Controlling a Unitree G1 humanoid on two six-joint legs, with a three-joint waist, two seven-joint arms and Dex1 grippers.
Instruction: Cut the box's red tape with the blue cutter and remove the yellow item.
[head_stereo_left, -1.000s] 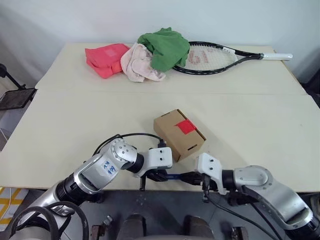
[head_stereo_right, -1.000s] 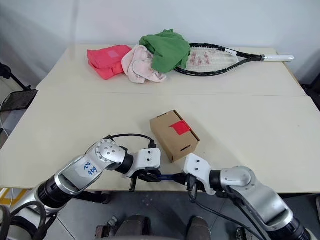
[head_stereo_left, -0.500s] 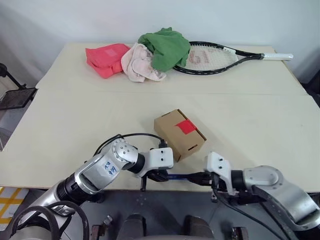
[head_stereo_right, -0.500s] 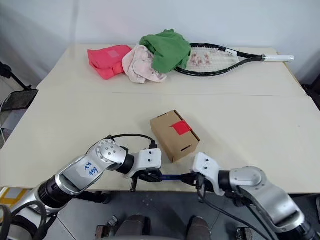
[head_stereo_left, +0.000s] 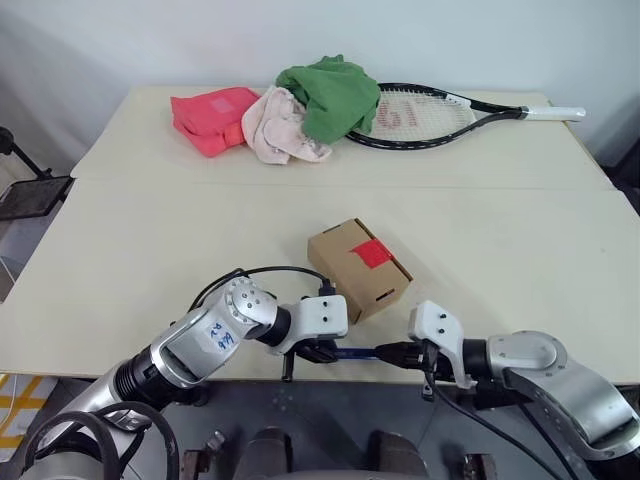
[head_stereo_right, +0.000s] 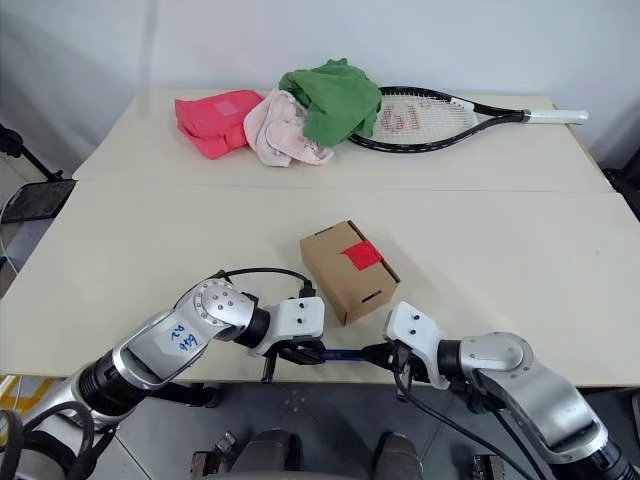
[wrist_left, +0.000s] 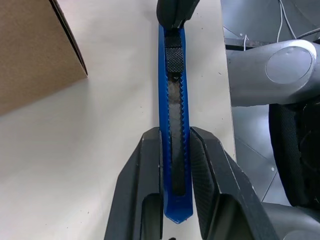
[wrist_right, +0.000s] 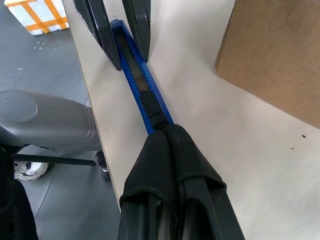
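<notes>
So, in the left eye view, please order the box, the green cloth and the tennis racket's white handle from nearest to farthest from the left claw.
1. The box: just beyond the left claw, at the table's near edge.
2. The green cloth: far side of the table, piled on the racket's head.
3. The racket's white handle: far right corner.

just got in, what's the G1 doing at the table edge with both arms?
Both grippers are on the blue cutter at the near edge of the table. The left gripper clamps one end of its body; the right gripper is pinched shut at the other end, by the black slider. The box sits just beyond them, its red tape uncut and the flaps closed. Cloths and a racket lie at the far side.
</notes>
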